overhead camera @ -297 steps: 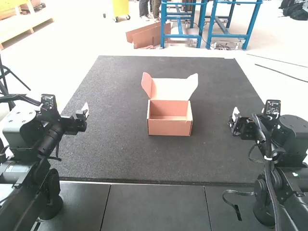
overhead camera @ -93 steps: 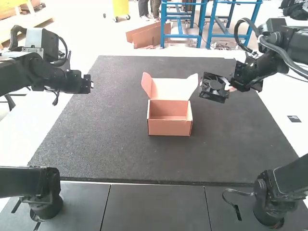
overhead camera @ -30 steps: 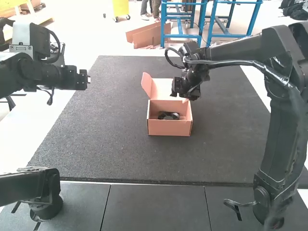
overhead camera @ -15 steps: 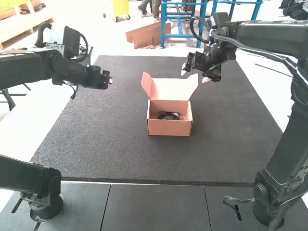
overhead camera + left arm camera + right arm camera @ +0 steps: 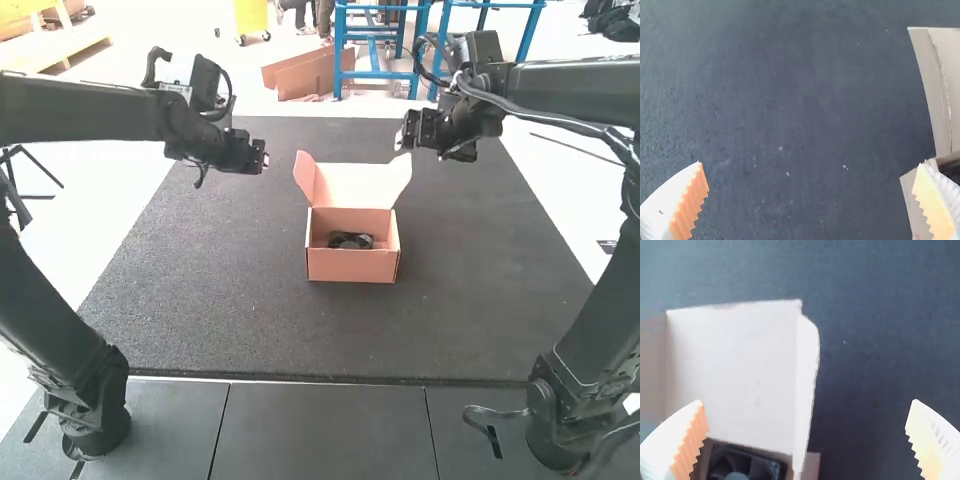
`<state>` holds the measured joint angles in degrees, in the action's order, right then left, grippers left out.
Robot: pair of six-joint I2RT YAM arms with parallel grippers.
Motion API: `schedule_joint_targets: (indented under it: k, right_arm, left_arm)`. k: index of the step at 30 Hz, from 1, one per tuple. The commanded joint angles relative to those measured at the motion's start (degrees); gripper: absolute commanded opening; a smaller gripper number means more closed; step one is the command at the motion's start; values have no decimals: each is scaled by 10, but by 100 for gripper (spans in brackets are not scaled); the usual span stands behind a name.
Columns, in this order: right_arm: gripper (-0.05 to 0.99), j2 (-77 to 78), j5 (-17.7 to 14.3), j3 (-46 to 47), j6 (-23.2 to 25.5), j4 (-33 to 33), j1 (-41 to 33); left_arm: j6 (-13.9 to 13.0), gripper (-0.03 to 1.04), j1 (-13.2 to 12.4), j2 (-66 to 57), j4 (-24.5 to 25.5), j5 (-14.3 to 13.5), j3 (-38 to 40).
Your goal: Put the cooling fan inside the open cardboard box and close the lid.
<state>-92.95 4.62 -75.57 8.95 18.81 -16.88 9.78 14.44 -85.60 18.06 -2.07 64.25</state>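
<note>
Right gripper (image 5: 430, 143), fingers spread, hovers beside the upright lid (image 5: 357, 186); the cooling fan (image 5: 349, 240) lies flat inside the cardboard box (image 5: 352, 263), long side across it. Left gripper (image 5: 255, 160), also spread, has come nearer.

fan (image 5: 350, 240) mostly tucked behind the front wall of the box (image 5: 352, 262) in the high view, just a dark sliver. right wrist view crops it at the edge, left wrist view crops the box.
</note>
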Motion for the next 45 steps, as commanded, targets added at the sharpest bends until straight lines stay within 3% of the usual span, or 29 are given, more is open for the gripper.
schedule_joint_targets:
  k: [1, 9, 18, 27, 33, 38, 45]
  right_arm:
    - [90, 0, -17, -3, -17, -25, 17]
    - [90, -45, -10, -39, -22, -25, 31]
    - [90, -92, 39, -98, -14, 27, 38]
    - [90, -125, 130, -136, 31, 88, 46]
    - [89, -134, 132, -143, 33, 90, 47]
    - [79, -136, 133, -143, 32, 90, 46]
    - [45, -136, 144, -138, 24, 89, 43]
  left_arm:
    - [7, 97, 1, -26, -7, -16, 41]
    - [17, 97, 4, -92, -27, -16, 78]
    - [24, 97, 14, -142, -33, -14, 120]
    - [56, 97, 38, -161, -35, 76, 138]
    - [69, 97, 55, -171, -38, 115, 138]
    - [70, 97, 57, -171, -44, 123, 138]
    - [70, 97, 57, -171, -44, 123, 138]
